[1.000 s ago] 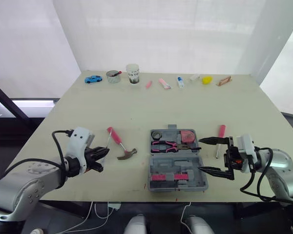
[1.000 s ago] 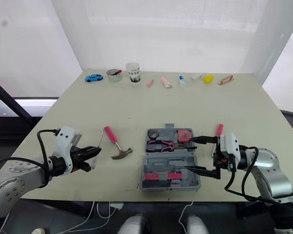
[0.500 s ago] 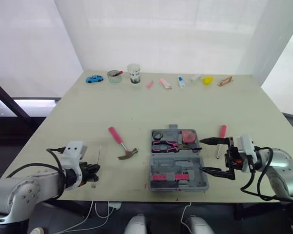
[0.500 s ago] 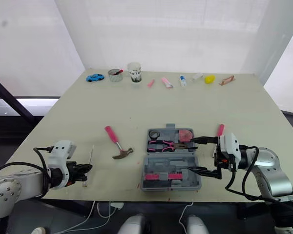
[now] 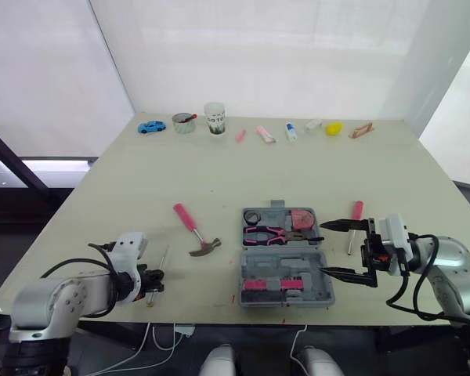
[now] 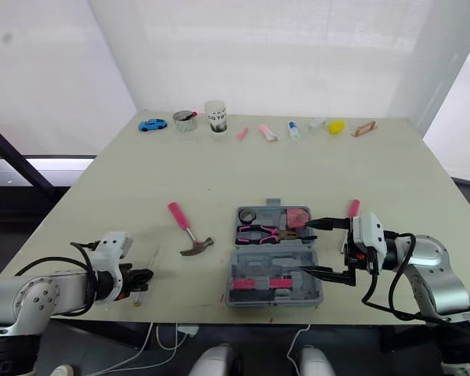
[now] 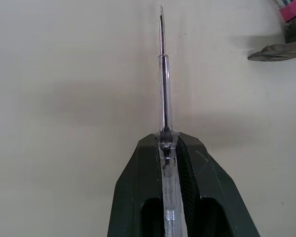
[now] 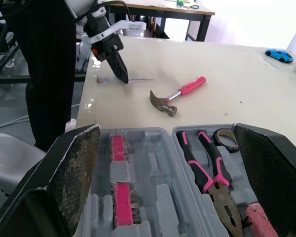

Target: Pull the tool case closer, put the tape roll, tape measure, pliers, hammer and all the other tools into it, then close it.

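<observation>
The grey tool case (image 5: pixel 286 276) lies open near the table's front edge. Pliers (image 5: pixel 268 232), a tape roll (image 5: pixel 252 216) and a pink tape measure (image 5: pixel 301 219) sit in its far half. The pink-handled hammer (image 5: pixel 196 233) lies on the table left of the case. A pink-handled screwdriver (image 5: pixel 353 225) lies to the case's right. My left gripper (image 5: pixel 151 283), at the front-left edge, is shut on the clear handle of a slim screwdriver (image 7: pixel 162 74) held low over the table. My right gripper (image 5: pixel 345 249) stands wide open beside the case's right end.
Along the far edge stand a blue toy car (image 5: pixel 149 126), a small tin (image 5: pixel 183 122), a cup (image 5: pixel 213 118), several small pink and white items and a yellow object (image 5: pixel 332 128). The table's front edge runs on the near side of both grippers.
My left arm has drawn back from beside the hammer to the front-left edge, bringing the slim screwdriver with it. The right gripper and the case have stayed put.
</observation>
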Robot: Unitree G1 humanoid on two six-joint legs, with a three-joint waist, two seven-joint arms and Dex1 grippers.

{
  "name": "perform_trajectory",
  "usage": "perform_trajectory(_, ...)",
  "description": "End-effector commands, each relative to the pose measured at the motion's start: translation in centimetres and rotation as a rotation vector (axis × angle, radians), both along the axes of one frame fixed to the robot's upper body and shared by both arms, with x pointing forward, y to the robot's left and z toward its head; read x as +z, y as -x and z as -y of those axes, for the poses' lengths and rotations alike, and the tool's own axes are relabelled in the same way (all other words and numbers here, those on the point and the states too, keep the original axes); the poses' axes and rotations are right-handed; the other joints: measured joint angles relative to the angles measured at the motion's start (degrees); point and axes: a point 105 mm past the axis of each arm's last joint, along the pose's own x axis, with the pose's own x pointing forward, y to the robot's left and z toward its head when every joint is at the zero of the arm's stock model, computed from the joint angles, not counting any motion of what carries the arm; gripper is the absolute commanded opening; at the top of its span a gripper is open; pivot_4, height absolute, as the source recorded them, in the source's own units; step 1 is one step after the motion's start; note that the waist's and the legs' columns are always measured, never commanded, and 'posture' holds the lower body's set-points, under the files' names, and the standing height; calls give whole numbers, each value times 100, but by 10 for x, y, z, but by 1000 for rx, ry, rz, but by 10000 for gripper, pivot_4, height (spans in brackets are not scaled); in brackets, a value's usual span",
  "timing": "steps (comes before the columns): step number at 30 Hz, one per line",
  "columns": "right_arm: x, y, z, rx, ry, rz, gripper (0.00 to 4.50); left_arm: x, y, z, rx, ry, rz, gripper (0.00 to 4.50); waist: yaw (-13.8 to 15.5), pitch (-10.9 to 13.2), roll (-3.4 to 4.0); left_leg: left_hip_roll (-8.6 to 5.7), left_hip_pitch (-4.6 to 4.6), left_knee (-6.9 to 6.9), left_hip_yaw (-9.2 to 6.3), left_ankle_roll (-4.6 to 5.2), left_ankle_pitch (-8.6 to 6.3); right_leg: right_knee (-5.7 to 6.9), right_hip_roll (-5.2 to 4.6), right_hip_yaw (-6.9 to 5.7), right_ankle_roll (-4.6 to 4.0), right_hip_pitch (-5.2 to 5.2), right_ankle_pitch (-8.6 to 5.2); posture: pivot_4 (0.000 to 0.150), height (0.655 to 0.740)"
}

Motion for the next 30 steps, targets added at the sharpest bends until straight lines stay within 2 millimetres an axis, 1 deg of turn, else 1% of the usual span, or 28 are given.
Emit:
perform_trajectory(1, 11, 2, -1, 8, -8, 55, 45000, 2, -8, -7, 3, -47, 33, 341, 2, -4, 8, 0, 1, 0, 0, 0, 0, 0, 0, 0, 0, 0, 0, 1500, 7400)
perform_trajectory(5, 11, 1, -1, 4, -10, 56, 45000, 3, -14, -6, -8, -57, 55, 341, 7, -7, 20, 0, 2, 0, -2, 0, 0, 0, -2, -1, 0, 0, 0, 1500, 7400)
perform_trajectory(8, 11, 2, -2, 3, -12, 55, 45000, 2, -12, -5, -11, -60, 60, 341, 10, -8, 29, -1, 2, 0, -5, 0, 0, 0, -4, -1, 0, 0, 0, 1500, 7400)
perform_trajectory(10, 11, 3, -2, 1, -12, 54, 45000, 1, -9, -6, -6, -68, 68, 9826, 5, -7, 30, -1, 2, -2, -12, 0, 0, 0, -5, 0, 0, 0, 0, 1500, 7400)
perform_trajectory(11, 10, 3, -1, 0, -12, 53, 45000, 1, -8, -7, -2, -71, 73, 13613, -3, -7, 29, 0, 2, -2, -17, 0, 0, 0, -5, 2, 0, -2, 0, 1500, 7400)
perform_trajectory(14, 9, 3, -1, -1, -11, 49, 45000, 2, -4, -11, 8, -89, 107, 27142, -13, -6, 28, 1, 1, -9, -15, 0, 0, -6, -6, 11, 0, -6, 0, 1500, 7400)
perform_trajectory(17, 8, 4, -1, 0, -11, 46, 45000, 3, 0, -10, 7, -101, 146, 41509, -56, -5, 25, 1, 2, -33, -10, 0, 0, -22, -6, 17, -1, -11, 0, 1500, 7400)
perform_trajectory(18, 8, 4, -1, 1, -11, 45, 45000, 2, 3, -9, 9, -107, 156, 44814, -63, -5, 25, 1, 2, -38, -10, 0, 0, -27, -5, 17, -1, -12, 1, 1500, 7400)
perform_trajectory(20, 8, 4, -2, 1, -12, 45, 45000, 0, 9, -7, 13, -122, 184, 44814, -98, -5, 25, 1, 2, -53, -8, 0, 0, -41, -6, 17, -1, -12, 1, 1500, 7400)
perform_trajectory(23, 7, 4, -2, 2, -13, 43, 45000, -1, 12, -4, 13, -157, 259, 44814, -135, -5, 25, 2, -3, -72, -5, 0, -1, -72, -7, 18, -1, -11, 2, 1500, 7400)
perform_trajectory(25, 7, 5, -2, 5, -13, 41, 45000, -6, 15, 7, 26, -142, 342, 44814, -137, -4, 22, 1, -6, -78, 1, 1, -3, -87, -10, 19, 0, -10, 2, 1500, 7400)
perform_trajectory(30, 7, 4, -2, 3, -11, 43, 45000, -18, 27, 22, 57, -140, 440, 44814, -120, -5, 18, 1, -9, -82, 7, 10, -8, -98, -34, 20, 2, -9, 2, 1500, 7400)
